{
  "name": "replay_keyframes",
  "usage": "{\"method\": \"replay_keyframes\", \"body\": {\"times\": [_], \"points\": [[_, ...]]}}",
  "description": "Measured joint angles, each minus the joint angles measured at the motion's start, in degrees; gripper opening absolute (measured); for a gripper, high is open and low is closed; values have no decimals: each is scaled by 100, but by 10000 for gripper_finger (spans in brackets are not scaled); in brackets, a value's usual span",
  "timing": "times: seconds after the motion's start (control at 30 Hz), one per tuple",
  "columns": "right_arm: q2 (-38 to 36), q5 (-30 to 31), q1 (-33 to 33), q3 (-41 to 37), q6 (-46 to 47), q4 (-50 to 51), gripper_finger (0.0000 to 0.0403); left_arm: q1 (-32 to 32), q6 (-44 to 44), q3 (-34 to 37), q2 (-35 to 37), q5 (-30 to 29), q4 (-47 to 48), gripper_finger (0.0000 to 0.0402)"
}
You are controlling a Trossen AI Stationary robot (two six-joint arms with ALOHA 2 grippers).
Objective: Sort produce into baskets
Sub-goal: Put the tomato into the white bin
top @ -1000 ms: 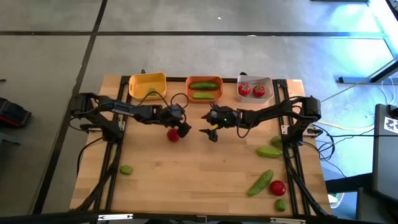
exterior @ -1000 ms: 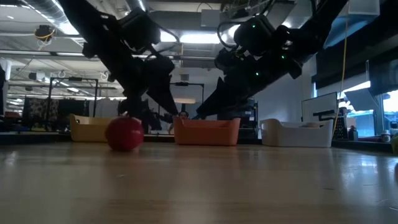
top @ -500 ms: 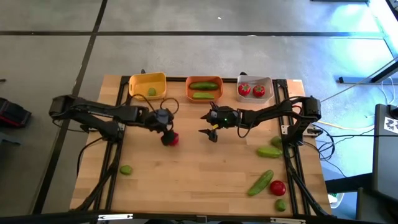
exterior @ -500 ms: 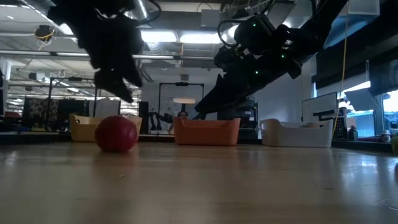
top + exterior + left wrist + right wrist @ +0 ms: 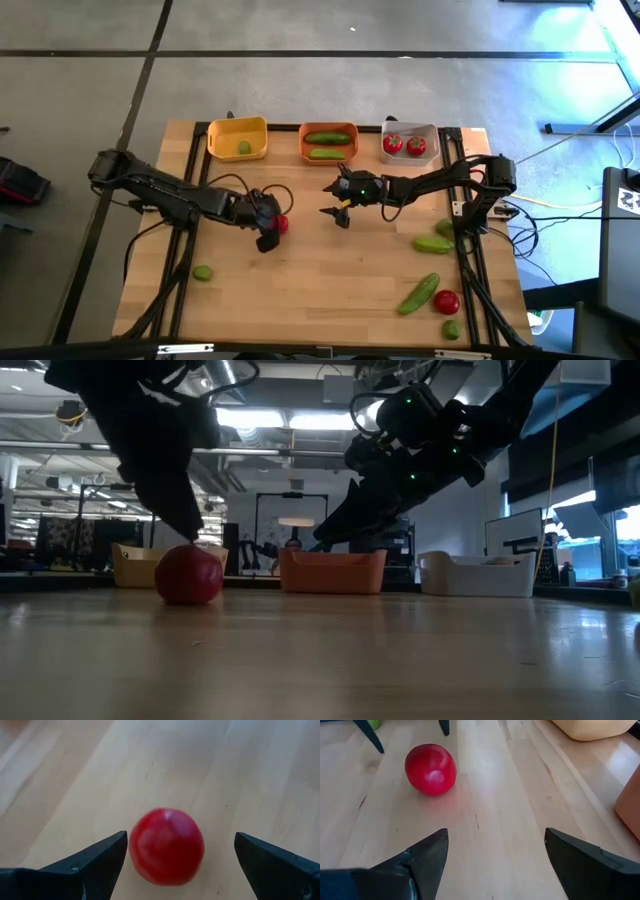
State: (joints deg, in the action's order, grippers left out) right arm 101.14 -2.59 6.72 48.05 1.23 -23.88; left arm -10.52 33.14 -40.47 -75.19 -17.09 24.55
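- While the left end effector [image 5: 270,232] hangs low over the worktop [image 5: 320,290], we see its fingers spread wide, holding nothing, with a red tomato [image 5: 281,224] lying loose just beyond them, at about 1 o'clock from the tips in the high view.
- In the left wrist view we find that tomato [image 5: 166,846] between the two fingers [image 5: 95,862], touching neither.
- We see the right end effector [image 5: 338,208] raised near the worktop's middle, at 3 o'clock from the tomato and apart from it, its fingers also wide and empty.
- Along the far edge, at 12 o'clock, we count three baskets: the yellow basket [image 5: 237,128] with one lime [image 5: 243,148], the orange basket [image 5: 328,150] with two cucumbers [image 5: 327,137], and the white basket [image 5: 431,132] with two tomatoes [image 5: 393,144].
- We find another lime [image 5: 203,272] at 8 o'clock.
- Toward 4 o'clock lie two cucumbers [image 5: 419,292], a tomato [image 5: 446,301] and a lime [image 5: 451,328].
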Motion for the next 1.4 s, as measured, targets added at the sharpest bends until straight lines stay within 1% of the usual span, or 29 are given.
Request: {"method": "replay_keyframes", "body": {"times": [0.07,0.17,0.23,0.37,0.47,0.57,0.67,0.77,0.83,0.87,1.07,1.2,1.4], "points": [[0,0,0,0,0,2,319,-37,23,0,-141,-19,-11,361],[0,2,0,0,-2,2,319,-23,177,1,-362,-377,9,361],[0,0,0,0,-2,4,319,-15,235,2,-490,-484,-1,361],[0,0,0,0,-2,28,319,-26,93,2,-725,-423,-127,361],[0,1,1,0,-17,44,319,-26,-214,2,-912,-285,-170,361],[0,2,4,0,-24,4,319,-28,-182,2,-1079,-261,-168,359],[0,2,4,0,-43,-11,319,-26,-171,2,-1175,-261,-257,338],[0,50,4,-2,18,-11,319,-26,-251,2,-1176,-194,-434,302],[0,52,4,-2,26,-8,319,-26,-300,2,-1129,-159,-470,280],[0,50,4,-2,26,-8,319,-26,-309,2,-1089,-158,-477,277],[0,45,4,-2,165,-102,319,-15,-488,2,-620,-260,-596,277],[-57,-419,0,-4,440,-456,319,62,-857,2,-229,-324,-946,286],[-365,-583,0,120,361,-471,319,267,-1209,1,434,-334,-1246,290]]}}
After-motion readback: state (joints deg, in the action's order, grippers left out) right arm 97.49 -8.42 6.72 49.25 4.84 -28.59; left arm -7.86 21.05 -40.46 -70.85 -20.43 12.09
